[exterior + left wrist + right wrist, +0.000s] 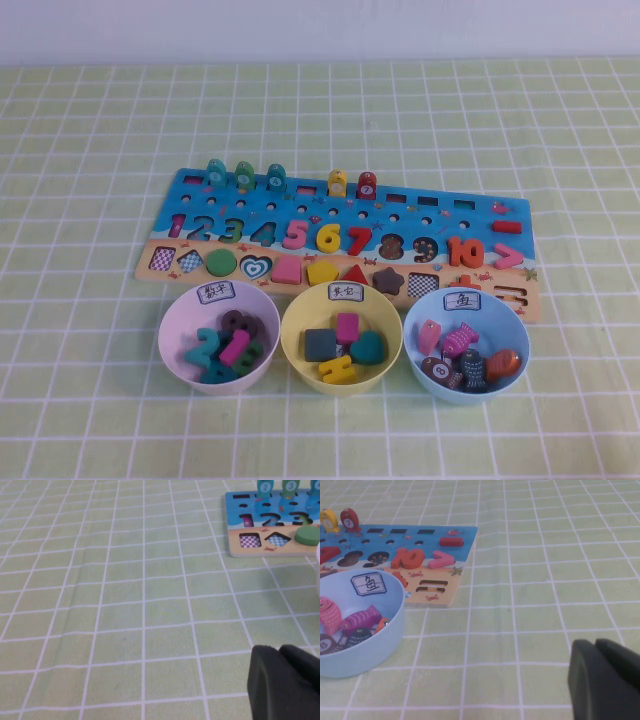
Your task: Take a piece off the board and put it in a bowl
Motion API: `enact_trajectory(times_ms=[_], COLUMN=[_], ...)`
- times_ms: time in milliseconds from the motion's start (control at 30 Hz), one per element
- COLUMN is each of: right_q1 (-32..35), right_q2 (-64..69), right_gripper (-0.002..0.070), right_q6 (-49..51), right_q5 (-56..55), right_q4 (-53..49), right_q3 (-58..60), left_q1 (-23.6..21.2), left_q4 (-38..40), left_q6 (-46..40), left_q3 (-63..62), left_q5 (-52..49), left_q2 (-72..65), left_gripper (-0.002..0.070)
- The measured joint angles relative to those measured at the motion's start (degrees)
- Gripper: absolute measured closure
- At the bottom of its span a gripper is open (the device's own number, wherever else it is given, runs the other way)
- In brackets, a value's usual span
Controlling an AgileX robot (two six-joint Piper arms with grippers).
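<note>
The board (300, 200) lies across the middle of the table. The piece, a small flat red bar (507, 226), sits in its slot at the board's right end, above the pink ">" (508, 256). It also shows in the right wrist view, the red bar (451, 541) near the board's corner (465, 550). The yellow bowl (288, 330) stands in front of the board, between two other bowls, and holds several shape pieces. My left gripper (277, 650) is shut and empty over bare cloth, left of the board (235, 535). My right gripper (595, 642) is shut and empty, right of the board. Neither arm shows in the high view.
A pale lilac bowl (170, 325) with number pieces stands left of the yellow one. A light blue bowl (410, 335) with fish pieces stands to its right, and its wall (370, 655) is well away from the right gripper. Fish pegs (245, 176) stand upright on the board's back row.
</note>
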State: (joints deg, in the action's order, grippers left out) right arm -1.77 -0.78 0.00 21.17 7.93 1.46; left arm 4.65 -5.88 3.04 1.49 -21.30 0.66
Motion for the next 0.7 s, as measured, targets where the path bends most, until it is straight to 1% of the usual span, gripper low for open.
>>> enact_trajectory(times_ms=[267, 400, 467, 533, 700], right_q1=[0.0, 0.0, 0.0, 0.0, 0.0], right_q2=[0.0, 0.0, 0.0, 0.0, 0.0], right_gripper=[0.0695, 0.0695, 0.0695, 0.0695, 0.0695], right_q6=[0.0, 0.0, 0.0, 0.0, 0.0], right_q5=[0.0, 0.0, -0.1, -0.5, -2.7], right_q4=[0.5, 4.5, 8.8, 16.5, 43.2], right_q3=[0.0, 0.0, 0.0, 0.0, 0.0], left_q1=[0.0, 0.0, 0.0, 0.0, 0.0], left_q4=[0.0, 0.0, 0.0, 0.0, 0.0], left_q6=[0.0, 0.0, 0.0, 0.0, 0.0], left_q3=[0.0, 0.0, 0.0, 0.0, 0.0], left_q5=[0.0, 0.0, 0.0, 0.0, 0.0], left_q2=[0.0, 0.0, 0.0, 0.0, 0.0], left_gripper=[0.0679, 0.0679, 0.0679, 0.0679, 0.0679])
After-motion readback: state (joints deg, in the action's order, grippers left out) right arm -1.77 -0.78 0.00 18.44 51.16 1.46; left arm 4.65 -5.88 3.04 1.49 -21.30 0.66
